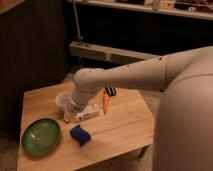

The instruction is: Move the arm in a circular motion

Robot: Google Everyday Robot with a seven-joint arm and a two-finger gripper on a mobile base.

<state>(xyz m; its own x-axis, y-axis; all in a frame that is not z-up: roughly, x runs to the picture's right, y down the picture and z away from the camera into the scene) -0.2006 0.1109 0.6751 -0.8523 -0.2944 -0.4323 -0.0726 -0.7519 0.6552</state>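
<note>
The arm [135, 75] is large, smooth and off-white, with small dark holes. It reaches in from the right, where its thick near segment [185, 120] fills that side of the view. It ends in a bulbous joint [87, 86] over the left middle of the wooden table [125, 127]. The gripper [74, 106] hangs below that joint, well above the table, over a clear plastic cup [62, 100] and a white packet [88, 113]. The joint hides most of it.
On the table are a green bowl [42, 135] at the front left, a blue sponge-like thing [80, 134], an orange carrot [106, 102], a small dark item [110, 91] and a small yellowish piece [67, 118]. Dark cabinets and a metal rail [105, 51] stand behind.
</note>
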